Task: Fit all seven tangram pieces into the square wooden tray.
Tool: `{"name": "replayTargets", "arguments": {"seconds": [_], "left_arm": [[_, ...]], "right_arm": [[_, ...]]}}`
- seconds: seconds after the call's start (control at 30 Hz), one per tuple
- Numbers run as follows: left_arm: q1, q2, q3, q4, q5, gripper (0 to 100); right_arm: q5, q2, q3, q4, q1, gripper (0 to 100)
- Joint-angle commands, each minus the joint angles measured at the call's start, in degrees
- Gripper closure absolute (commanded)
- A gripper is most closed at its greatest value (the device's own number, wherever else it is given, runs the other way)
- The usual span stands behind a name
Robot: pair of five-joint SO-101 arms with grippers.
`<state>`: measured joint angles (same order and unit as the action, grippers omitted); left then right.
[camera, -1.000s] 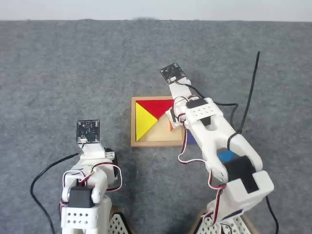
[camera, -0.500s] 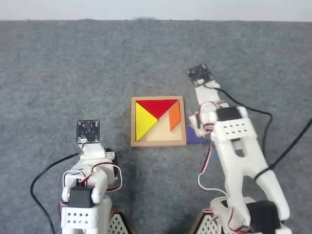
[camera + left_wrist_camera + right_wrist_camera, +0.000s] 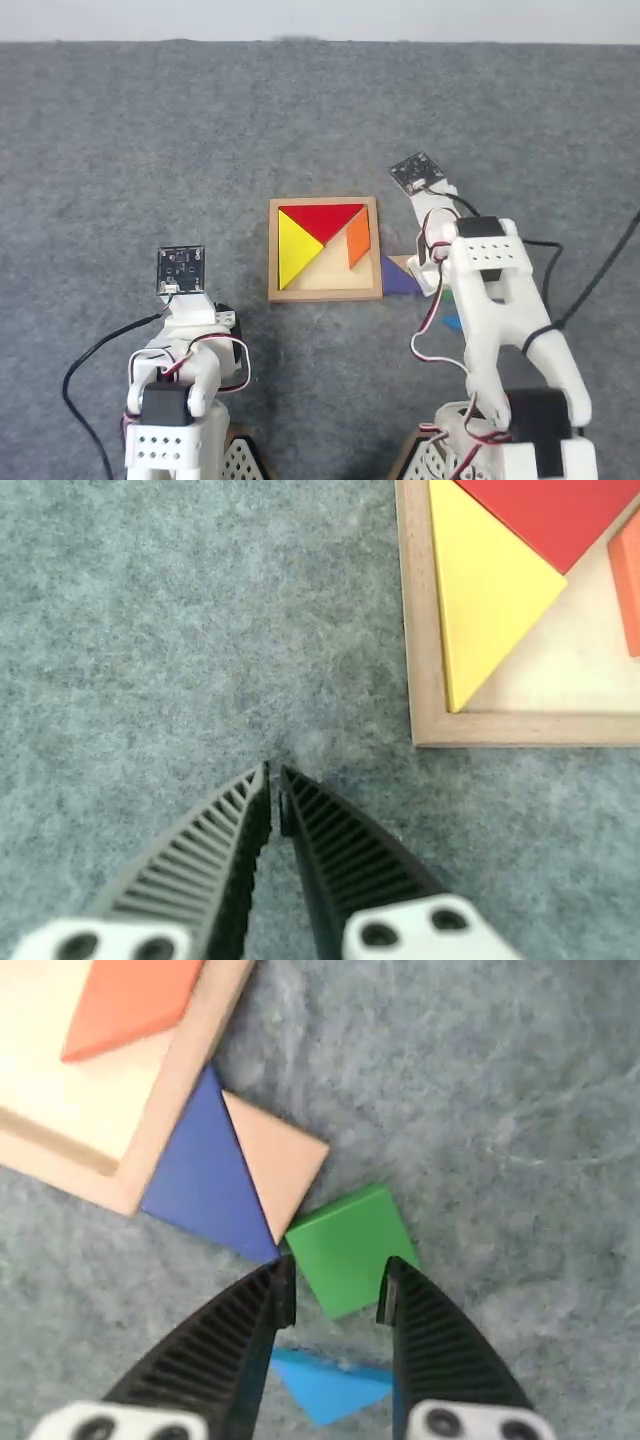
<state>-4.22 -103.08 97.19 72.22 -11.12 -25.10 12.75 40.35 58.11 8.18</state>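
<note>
The square wooden tray (image 3: 374, 247) lies mid-table and holds a red triangle (image 3: 322, 218), a yellow triangle (image 3: 294, 248) and an orange parallelogram (image 3: 358, 240). Just right of the tray lie a dark blue triangle (image 3: 208, 1174), a tan triangle (image 3: 276, 1164), a green square (image 3: 351, 1246) and a light blue triangle (image 3: 327, 1385). My right gripper (image 3: 335, 1285) hangs open over the green square, its fingertips at the square's near corners. My left gripper (image 3: 273, 776) is shut on nothing, low over the grey mat near the tray's corner (image 3: 428, 732).
Grey felt (image 3: 150, 140) covers the table, with wide free room behind and left of the tray. The left arm (image 3: 180, 340) sits folded at the front left. The right arm (image 3: 490, 300) hides most of the loose pieces in the high view.
The right arm has swung right off the tray, leaving the orange parallelogram inside, and now hangs over the loose pieces. The left arm has stayed put.
</note>
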Motion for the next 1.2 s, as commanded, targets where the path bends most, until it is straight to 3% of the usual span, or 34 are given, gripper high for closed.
{"name": "replayTargets", "arguments": {"seconds": [0.0, 0.2, 0.4, 0.73, 1.17], "left_arm": [[-0.4, -1.1, -0.7, 0.1, 0.6, 99], [-0.4, -1.1, -0.7, 0.1, 0.6, 99], [-0.4, -1.1, -0.7, 0.1, 0.6, 99], [-0.4, -1.1, -0.7, 0.1, 0.6, 99], [-0.4, -1.1, -0.7, 0.1, 0.6, 99]], "right_arm": [[-5.8, -1.1, -2.2, -1.4, -0.8, 84.3], [-7.4, -4.3, -2.2, -1.5, -0.7, 83.8], [-6.6, -5.1, -6.2, -1.1, 0.0, 76.2], [4.1, -6.3, -8.4, -3.1, 8.8, 77.8], [4.5, -22.9, -16.3, -6.1, 4.6, 77.8]]}}
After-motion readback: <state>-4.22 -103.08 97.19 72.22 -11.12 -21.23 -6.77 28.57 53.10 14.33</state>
